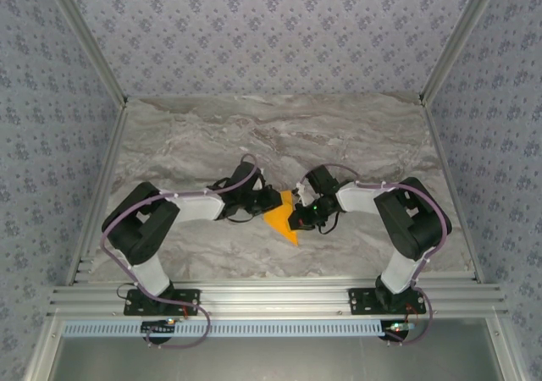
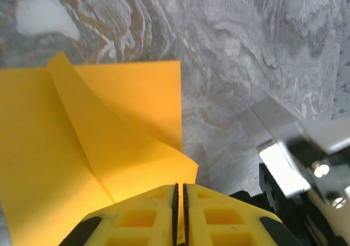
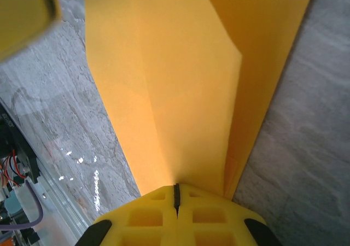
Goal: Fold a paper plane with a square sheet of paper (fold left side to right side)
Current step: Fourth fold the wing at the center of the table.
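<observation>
Where the two forearms converge over the near middle of the worktop, the square sheet of paper lies partly folded, an orange wedge with its point turned toward the arm bases. From the left wrist, the sheet lies against the marble with one flap curling upward along a diagonal crease. The flap's free corner meets the tips of the left hand, whose yellow fingers are closing at that edge, leaving only a thin dark slit. From the right wrist, the paper rises steeply away from the right hand, which is clenched on its lower edge with no gap between the fingers.

From above, the left hand sits at the sheet's left side and the right hand at its right, close together with the paper between them. Each arm rises from its base at the near edge, bends at an elbow thrown outward, and sends its forearm inward.

Overhead, both hands cover the upper part of the sheet, so its full outline cannot be traced. In the wrist views the fingers are cut off by the lower frame edge. A blurred yellow shape in the right wrist view is too unfocused to identify, as is the metal and black hardware in the left wrist view.
</observation>
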You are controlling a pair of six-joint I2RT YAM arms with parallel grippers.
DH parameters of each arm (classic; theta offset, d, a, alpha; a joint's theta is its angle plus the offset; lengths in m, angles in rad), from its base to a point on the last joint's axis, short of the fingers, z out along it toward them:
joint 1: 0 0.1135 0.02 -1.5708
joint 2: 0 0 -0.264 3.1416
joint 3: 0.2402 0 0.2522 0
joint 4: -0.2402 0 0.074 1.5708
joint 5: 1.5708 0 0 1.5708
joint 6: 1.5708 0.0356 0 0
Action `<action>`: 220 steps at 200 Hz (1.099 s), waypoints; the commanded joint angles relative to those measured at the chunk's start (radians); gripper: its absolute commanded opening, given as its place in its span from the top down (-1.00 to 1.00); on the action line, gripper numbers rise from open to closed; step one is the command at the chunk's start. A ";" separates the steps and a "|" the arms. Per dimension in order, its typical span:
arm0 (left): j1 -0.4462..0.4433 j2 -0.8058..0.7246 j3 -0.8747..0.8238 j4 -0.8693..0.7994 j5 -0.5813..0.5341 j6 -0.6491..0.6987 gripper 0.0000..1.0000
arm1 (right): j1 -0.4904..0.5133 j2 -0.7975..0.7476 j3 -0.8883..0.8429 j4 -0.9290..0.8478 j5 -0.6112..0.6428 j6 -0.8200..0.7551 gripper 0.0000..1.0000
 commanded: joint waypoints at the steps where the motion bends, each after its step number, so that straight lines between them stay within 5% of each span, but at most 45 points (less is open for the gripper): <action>1: -0.035 0.022 -0.045 0.105 0.049 -0.030 0.82 | -0.010 0.061 -0.036 -0.099 0.186 -0.011 1.00; 65: -0.061 0.085 -0.070 0.173 0.045 -0.088 0.92 | -0.001 0.062 -0.037 -0.111 0.197 -0.014 1.00; 105: -0.053 0.086 -0.074 0.051 -0.044 -0.067 0.96 | 0.010 0.067 -0.022 -0.146 0.223 -0.025 1.00; 220: 0.151 0.180 0.078 -0.018 0.046 0.133 0.96 | 0.028 0.073 -0.021 -0.204 0.268 -0.051 1.00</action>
